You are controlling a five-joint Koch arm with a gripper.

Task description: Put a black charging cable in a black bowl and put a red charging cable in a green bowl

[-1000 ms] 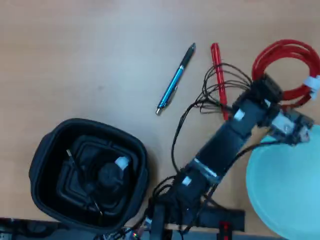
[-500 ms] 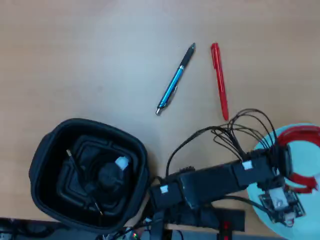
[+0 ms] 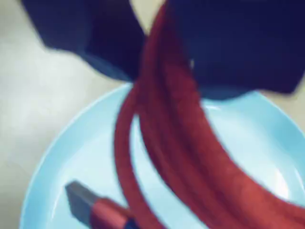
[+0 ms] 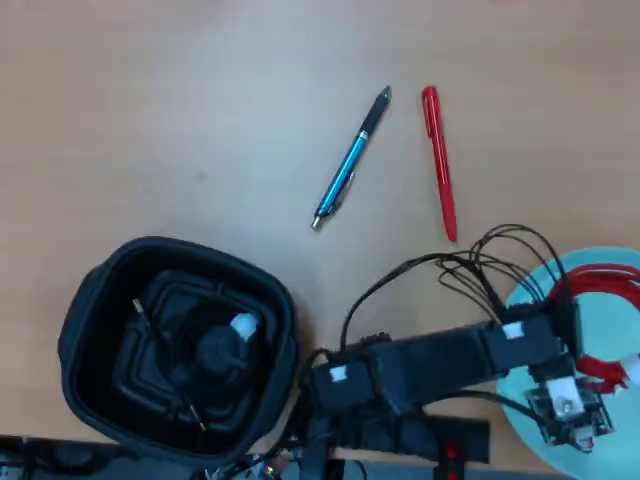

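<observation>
**Red cable hanging over the green bowl, ready for release**

Red charging cable (image 3: 176, 143) is pinched between my gripper (image 3: 159, 33) jaws, which are closed down to just the thickness of the coil. From the wrist view the loops hang straight below the gripper, with the green bowl (image 3: 71, 157) directly underneath and one plug end (image 3: 81, 200) hanging in the air above the bowl. In the overhead view the coil (image 4: 610, 285) sits over the bowl (image 4: 600, 450) just beyond the gripper.

To finish this well, I judge I should lower a little more so the coil lies inside the rim, then open the jaws wide and lift straight up, so no loop snags a jaw and gets dragged back out.

My count: one red cable, in the gripper; one black cable (image 4: 200, 350), already lying in the black bowl (image 4: 90, 300), well away to the gripper's side; one green bowl; one black bowl; one blue pen (image 4: 350, 160) and one red pen (image 4: 438, 165) on the table (image 4: 150, 100), untouched.
</observation>
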